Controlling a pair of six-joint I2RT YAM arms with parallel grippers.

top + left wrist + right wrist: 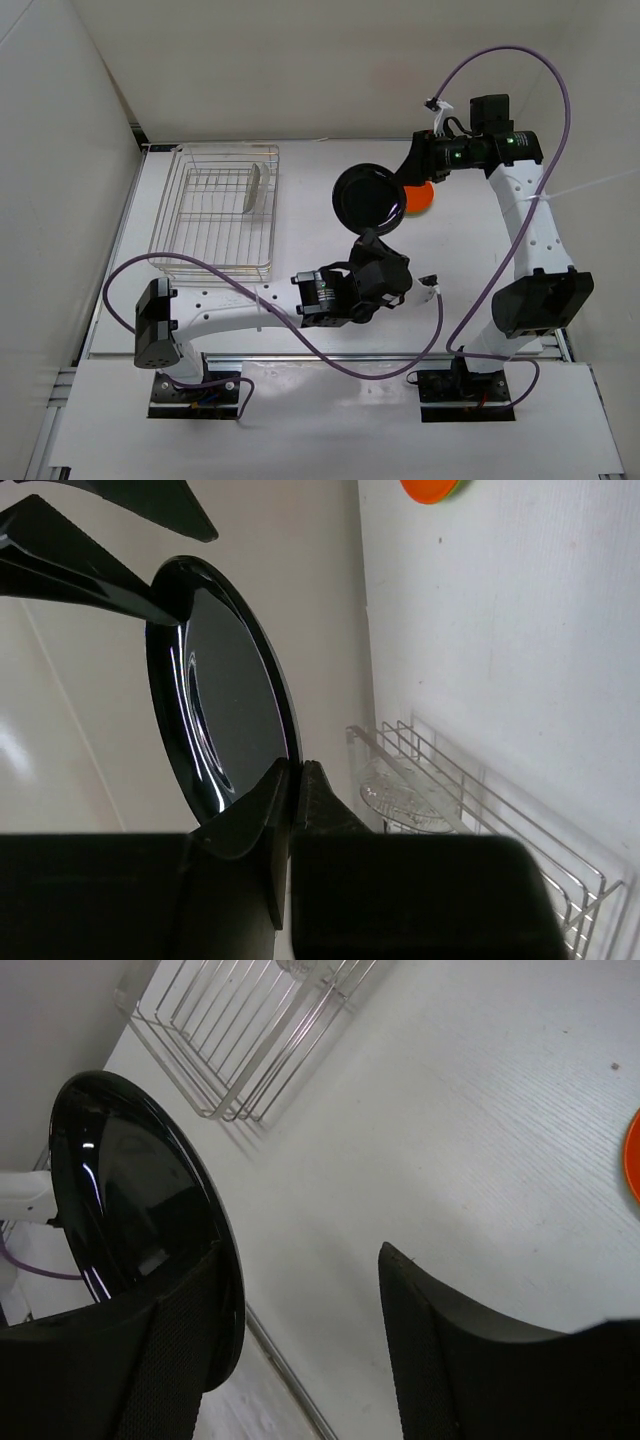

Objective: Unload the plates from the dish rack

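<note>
The glossy black plate [365, 195] is held roughly flat above the table, right of the dish rack [215, 245]. My left gripper [371, 238] is shut on its near rim, also in the left wrist view [297, 767], where the black plate [225, 705] fills the centre. My right gripper [402, 188] is open with the plate's right rim between its fingers; in the right wrist view [300, 1252] the plate [130, 1190] lies against the left finger [185, 1330]. The clear glass plate [262, 185] stands in the rack. The orange plate [421, 198] lies on the table, a lime green edge [456, 490] under it.
The wire rack [500, 805] sits at the far left of the table near the left wall; the glass plate [405, 795] shows inside it. The rack's corner [245, 1050] also shows in the right wrist view. Purple cables loop near both arm bases.
</note>
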